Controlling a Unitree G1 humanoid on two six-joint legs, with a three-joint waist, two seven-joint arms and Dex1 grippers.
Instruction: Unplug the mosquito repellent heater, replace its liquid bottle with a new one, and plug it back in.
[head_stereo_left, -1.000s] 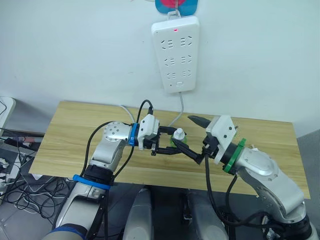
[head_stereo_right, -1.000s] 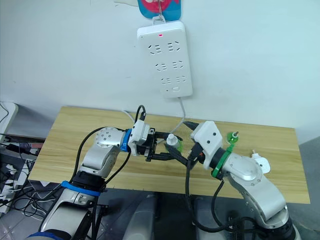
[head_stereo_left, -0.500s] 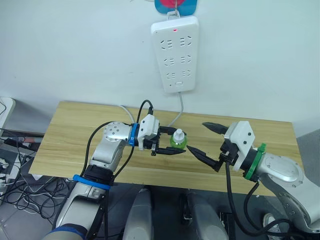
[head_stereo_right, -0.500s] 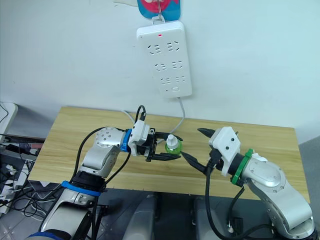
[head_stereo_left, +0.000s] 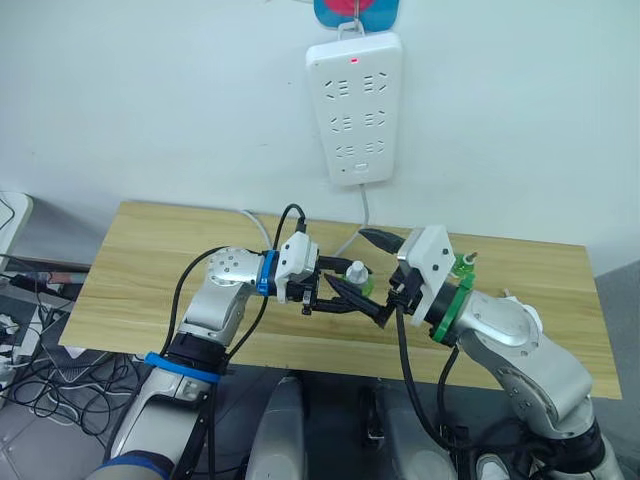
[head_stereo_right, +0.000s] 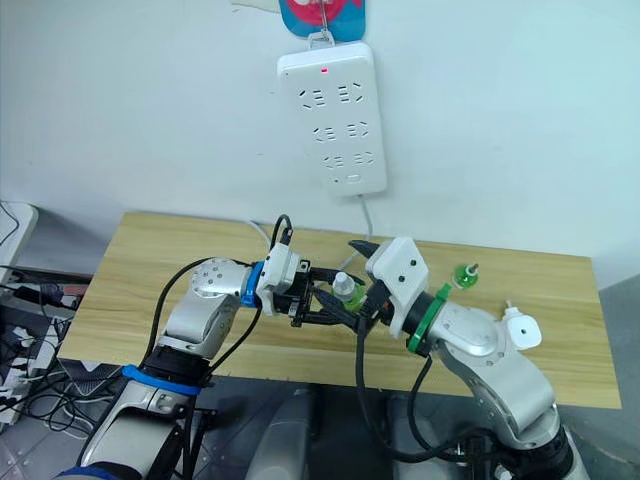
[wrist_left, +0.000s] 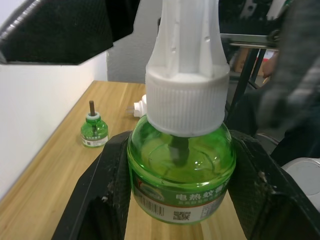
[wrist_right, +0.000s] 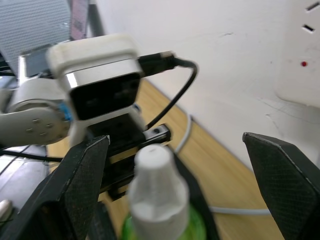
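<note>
The power strip (head_stereo_right: 332, 118) has no plug in it. The mosquito repellent heater (head_stereo_right: 522, 330) lies right of the right gripper (head_stereo_left: 370, 270), whose fingers spread wide around the capped new bottle (wrist_left: 181, 167) clamped in the left gripper (head_stereo_left: 325, 288). The cap looks next; fitting and replugging remain.

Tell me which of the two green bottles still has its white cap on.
The green bottle clamped in the left hand wears the tall white cap. The other bottle, standing on the table, shows a bare wick.

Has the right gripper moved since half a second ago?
Yes. The right gripper, open, has moved slightly toward the robot's left, beside the capped green bottle held in the left gripper, its fingers now straddling the cap.
</note>
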